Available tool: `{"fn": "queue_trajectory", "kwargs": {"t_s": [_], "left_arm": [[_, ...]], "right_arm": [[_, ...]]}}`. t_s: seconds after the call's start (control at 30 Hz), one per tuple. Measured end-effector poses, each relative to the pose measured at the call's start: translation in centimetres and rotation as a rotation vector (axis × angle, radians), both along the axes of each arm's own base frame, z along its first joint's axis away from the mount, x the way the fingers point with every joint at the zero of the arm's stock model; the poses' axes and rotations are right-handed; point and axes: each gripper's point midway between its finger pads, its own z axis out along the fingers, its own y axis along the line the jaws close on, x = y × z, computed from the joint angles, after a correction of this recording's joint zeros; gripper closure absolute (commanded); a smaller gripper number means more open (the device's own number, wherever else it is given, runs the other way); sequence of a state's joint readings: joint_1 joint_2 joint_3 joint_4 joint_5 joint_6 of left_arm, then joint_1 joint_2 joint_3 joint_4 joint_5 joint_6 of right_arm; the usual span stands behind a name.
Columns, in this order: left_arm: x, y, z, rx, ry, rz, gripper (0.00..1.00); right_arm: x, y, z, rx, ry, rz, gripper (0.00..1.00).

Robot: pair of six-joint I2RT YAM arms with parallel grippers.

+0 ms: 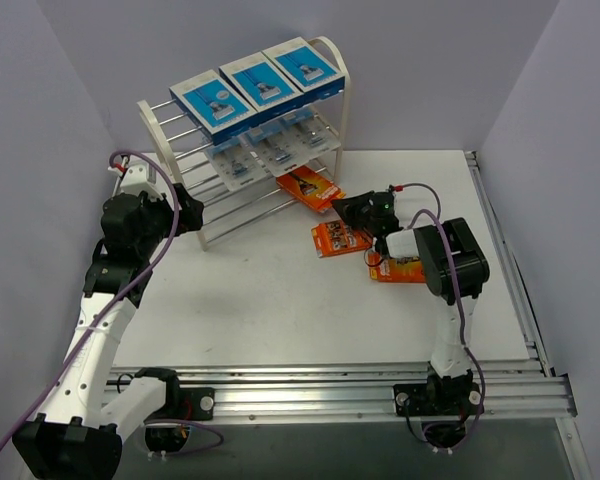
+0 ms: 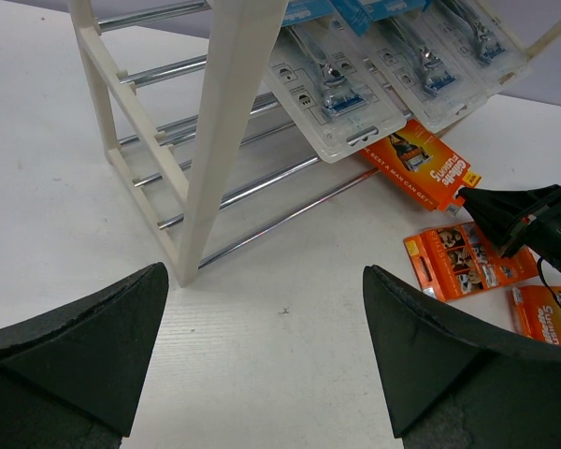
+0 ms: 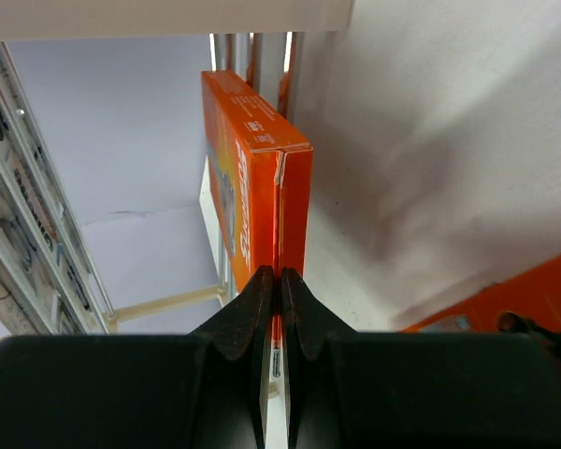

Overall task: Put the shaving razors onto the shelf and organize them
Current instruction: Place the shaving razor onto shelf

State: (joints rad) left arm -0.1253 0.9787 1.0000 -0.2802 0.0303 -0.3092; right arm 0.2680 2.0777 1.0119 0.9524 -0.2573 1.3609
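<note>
The shelf (image 1: 345,100) stands at 11 o'clock on the table (image 1: 280,320), seen from above. Three blue boxes (image 1: 258,80) lie side by side on its top tier. Three blister packs (image 1: 270,150) lie in a row on the tier below.

The right gripper (image 1: 365,210) is at 1 o'clock from the table's middle and points toward 10 o'clock. Its fingers are clenched on the thin end flap of an orange pack (image 1: 310,187). In the right wrist view the fingertips (image 3: 262,290) meet on that flap, and the orange pack (image 3: 262,178) runs away from them toward the chrome rods at 12 o'clock. From above, the pack sits at the shelf's 4 o'clock corner, its far end by the lowest rods. Whether it rests on them I cannot tell.

A second orange pack (image 1: 338,238) lies flat on the table at 5 o'clock from the held one, just beside the right gripper. A third orange pack (image 1: 398,268) lies at 4 o'clock from the second, partly under the right arm.

The left gripper (image 1: 192,215) hovers at 7 o'clock from the shelf, near its front left post. Its fingers are released, spread wide with nothing between them. In the left wrist view the pads (image 2: 84,346) frame bare table, with the shelf (image 2: 220,140) at 11 o'clock and the orange packs at 2 to 3 o'clock
</note>
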Motion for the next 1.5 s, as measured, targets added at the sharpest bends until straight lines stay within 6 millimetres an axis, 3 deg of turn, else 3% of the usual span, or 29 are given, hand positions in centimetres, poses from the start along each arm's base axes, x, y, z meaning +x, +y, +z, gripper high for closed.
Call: {"fn": "queue_trajectory", "kwargs": {"t_s": [0.17,0.47,1.33,1.5], "left_arm": [[0.0,-0.1,0.0,0.000,0.000,-0.003,0.06],[-0.1,-0.4,0.0,0.000,0.001,-0.010,0.06],[-0.2,-1.5,-0.2,0.005,0.005,-0.046,0.06],[-0.3,-1.7,-0.2,0.006,0.006,-0.052,0.06]], "right_arm": [[0.8,0.8,0.8,0.016,-0.019,-0.006,1.00],[1.4,1.3,-1.1,0.016,0.017,-0.017,1.00],[4.0,2.8,1.2,0.049,-0.018,-0.082,1.00],[4.4,2.9,0.7,0.052,-0.011,-0.100,1.00]]}}
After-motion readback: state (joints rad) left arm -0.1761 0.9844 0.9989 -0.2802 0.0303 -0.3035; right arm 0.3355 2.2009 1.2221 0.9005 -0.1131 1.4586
